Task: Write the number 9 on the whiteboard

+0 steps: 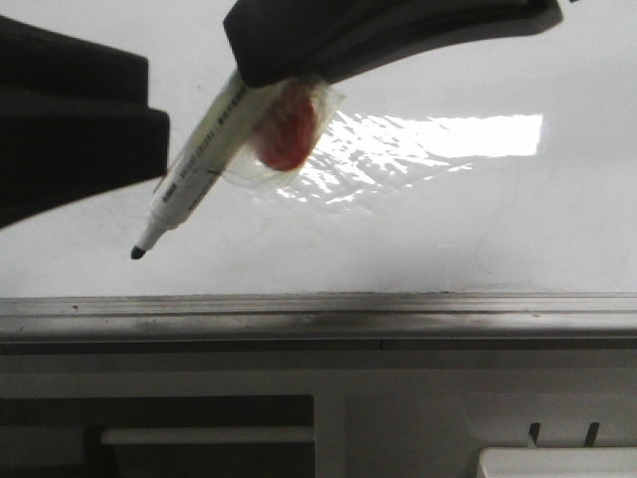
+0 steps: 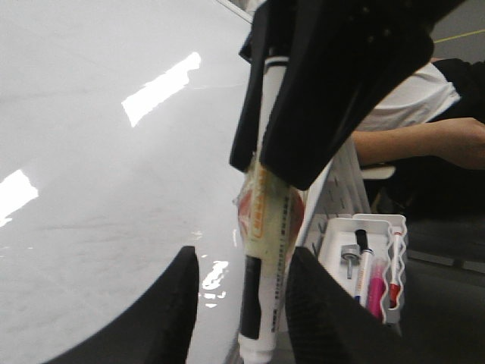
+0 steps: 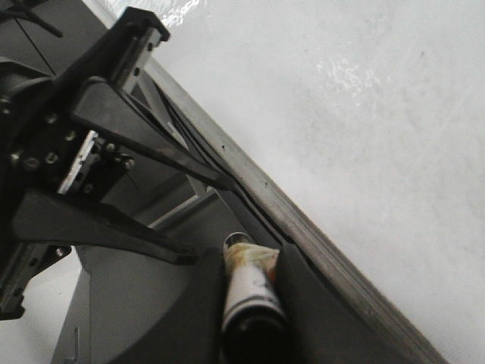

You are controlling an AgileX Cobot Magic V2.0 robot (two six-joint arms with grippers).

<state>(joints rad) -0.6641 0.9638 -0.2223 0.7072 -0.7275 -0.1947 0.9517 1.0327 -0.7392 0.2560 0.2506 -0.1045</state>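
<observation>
Whiteboard (image 1: 448, 229) fills the upper front view, glossy white with a bright glare patch, and a grey metal rail (image 1: 318, 314) runs along its near edge. Right hand (image 1: 269, 60) comes in from the top and is clamped on a marker (image 1: 199, 169), gripping its rear part. The right wrist view shows the marker's back end pinched between that hand's fingers (image 3: 189, 318). The marker slants down to the left, with its black tip (image 1: 137, 253) low over the board near the rail. Cannot tell if the tip touches the surface. A red lump (image 1: 289, 134) wrapped in clear tape is stuck to the marker barrel just below the grip. Left hand (image 1: 149, 112) sits at the left edge, just beside the marker's front end, with its jaws apart and nothing gripped. In the left wrist view the marker's front end shows between its fingers (image 2: 170, 311). Off the board edge, that view also shows a white tray (image 2: 394, 227) with pens and a person's forearm (image 2: 424, 140).
</observation>
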